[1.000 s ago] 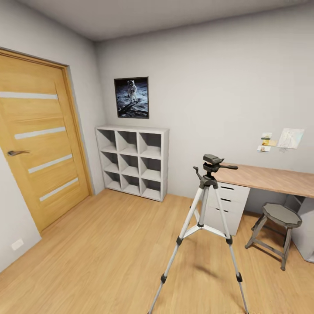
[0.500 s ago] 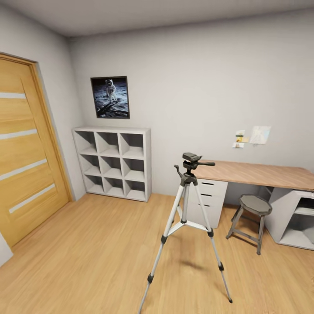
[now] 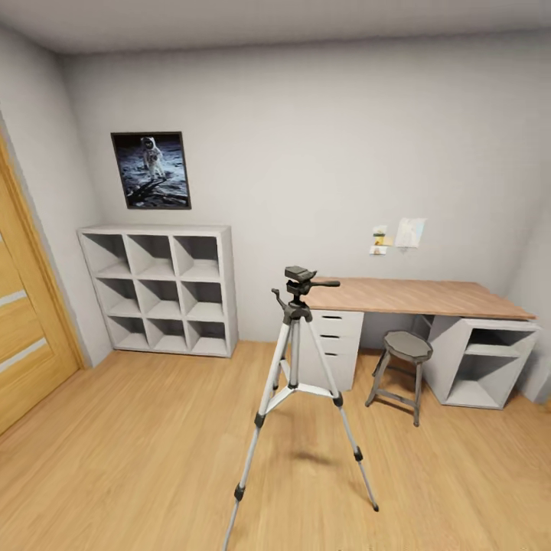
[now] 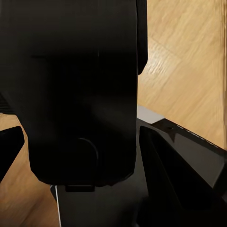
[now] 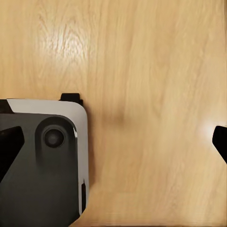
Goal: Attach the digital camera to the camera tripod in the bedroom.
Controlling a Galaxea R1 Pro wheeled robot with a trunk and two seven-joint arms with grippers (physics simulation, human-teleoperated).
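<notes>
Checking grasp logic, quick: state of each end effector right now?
Left end effector: closed on the camera.
Right end effector: open, holding nothing.

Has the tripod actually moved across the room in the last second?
No. The camera tripod keeps its place by the desk drawers; the whole view shifted, so the camera turned.

The light wood floor (image 3: 153,428) carries the camera tripod (image 3: 297,383) on its three spread legs; behind it stand a white cube shelf (image 3: 158,289), a wood-topped desk (image 3: 413,297) and a grey stool (image 3: 400,367).
</notes>
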